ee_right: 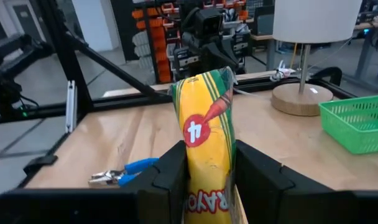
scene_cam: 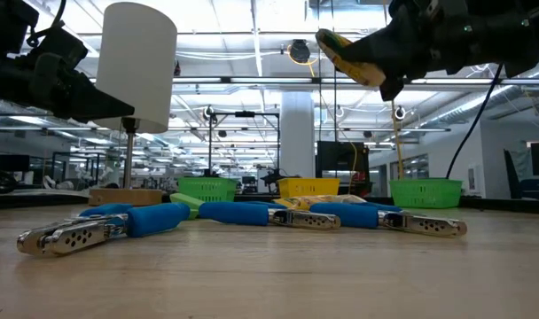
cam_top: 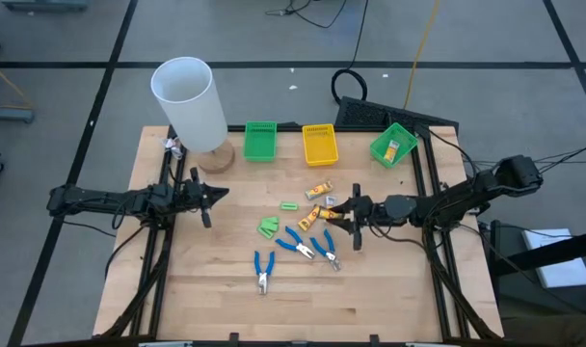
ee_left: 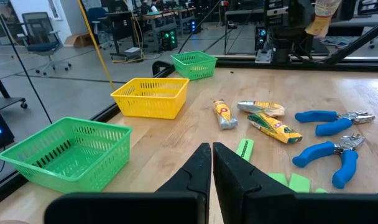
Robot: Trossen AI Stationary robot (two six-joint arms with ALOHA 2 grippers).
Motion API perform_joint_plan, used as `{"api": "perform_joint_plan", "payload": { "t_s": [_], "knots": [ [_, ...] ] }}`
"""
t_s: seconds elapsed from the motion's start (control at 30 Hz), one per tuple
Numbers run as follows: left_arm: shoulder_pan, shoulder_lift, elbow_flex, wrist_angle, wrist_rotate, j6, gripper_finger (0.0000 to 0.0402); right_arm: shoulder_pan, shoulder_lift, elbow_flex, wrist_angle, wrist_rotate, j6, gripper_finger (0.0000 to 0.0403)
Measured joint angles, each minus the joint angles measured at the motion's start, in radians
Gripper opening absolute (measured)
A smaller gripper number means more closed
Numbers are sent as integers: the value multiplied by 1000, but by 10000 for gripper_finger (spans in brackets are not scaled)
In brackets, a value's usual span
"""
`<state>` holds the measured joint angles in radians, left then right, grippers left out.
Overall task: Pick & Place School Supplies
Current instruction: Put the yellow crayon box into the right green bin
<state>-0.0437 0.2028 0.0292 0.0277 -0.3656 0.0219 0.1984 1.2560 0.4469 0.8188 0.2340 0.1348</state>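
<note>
Spreading across the middle of the overhead frame, the wooden table [cam_top: 216,299] carries everything, with a tall white cylinder [cam_top: 189,104] on a round wooden base at its upper left. Along the top edge sit three slotted bins: a green bin [cam_top: 260,141], a yellow bin [cam_top: 319,145] just right of it, and a second green bin [cam_top: 393,145] tilted at the upper right, holding a small yellow item.

At centre left, the left gripper [cam_top: 208,196] hangs over bare wood with its fingers pressed together and nothing between them; the left wrist view shows the two dark fingers [ee_left: 195,171] meeting.

At centre right, the right gripper [cam_top: 354,214] is raised above the table and clamped on a yellow crayon pack [ee_right: 206,149], which stands upright between its fingers in the right wrist view and shows high in the low view [scene_cam: 345,55].

Below and left of that gripper lie three blue-handled pliers [cam_top: 296,243], one [cam_top: 262,271] lower down and apart from the others. More yellow packs [cam_top: 318,189] rest near the centre, and light-green pieces [cam_top: 268,227] lie just left of the pliers.
</note>
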Motion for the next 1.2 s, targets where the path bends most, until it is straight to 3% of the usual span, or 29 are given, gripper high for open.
{"api": "perform_joint_plan", "payload": {
  "t_s": [0.97,1.2],
  "knots": [
    [0,0,0,0,0,0,21,-45,0,0,5,10,-119,111],
    [0,0,0,0,0,0,21,-99,0,0,4,186,-118,110]
  ]
}}
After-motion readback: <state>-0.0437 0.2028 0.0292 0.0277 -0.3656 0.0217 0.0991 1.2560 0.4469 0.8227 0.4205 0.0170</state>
